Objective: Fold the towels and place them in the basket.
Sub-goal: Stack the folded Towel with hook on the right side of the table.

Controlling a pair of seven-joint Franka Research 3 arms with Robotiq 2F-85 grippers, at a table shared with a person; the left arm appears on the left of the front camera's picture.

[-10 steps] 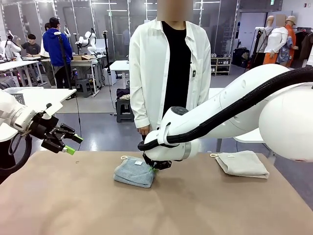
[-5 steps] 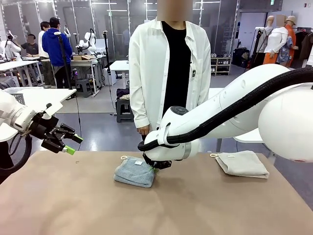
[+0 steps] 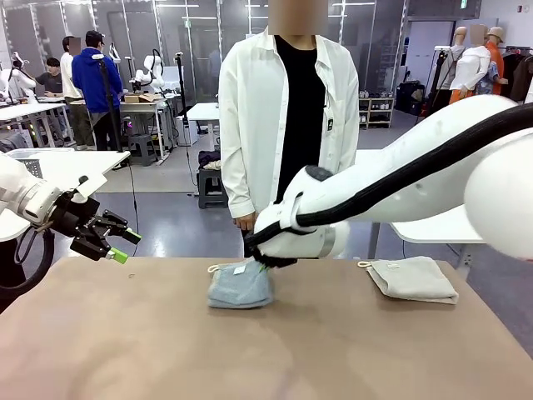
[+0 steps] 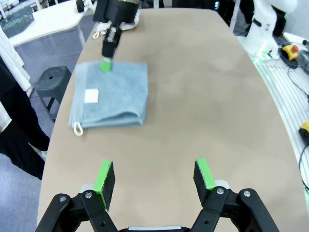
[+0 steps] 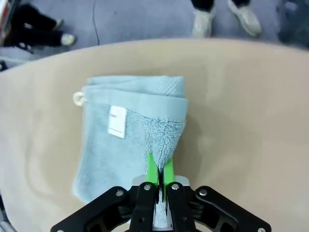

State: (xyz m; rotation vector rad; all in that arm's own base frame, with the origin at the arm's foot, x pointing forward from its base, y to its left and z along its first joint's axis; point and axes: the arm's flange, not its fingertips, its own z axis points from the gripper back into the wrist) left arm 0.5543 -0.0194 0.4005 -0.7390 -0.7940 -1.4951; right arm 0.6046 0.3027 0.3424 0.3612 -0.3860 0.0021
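The left gripper (image 3: 119,245) hung off the table's (image 3: 125,350) left edge, well apart from every cloth, its green pads (image 4: 104,176) spread wide on nothing. Near the table's middle lay the folded grey-blue terry towel (image 3: 240,286) (white label and corner loop showing), one edge bunched upward where the right gripper (image 5: 160,180) pinched it, jaws clamped tight on a tuft of pile. Farther right, the folded cream-white terry towel (image 3: 412,278) rested near the far right edge. Bare tabletop stretched broad along the near side.
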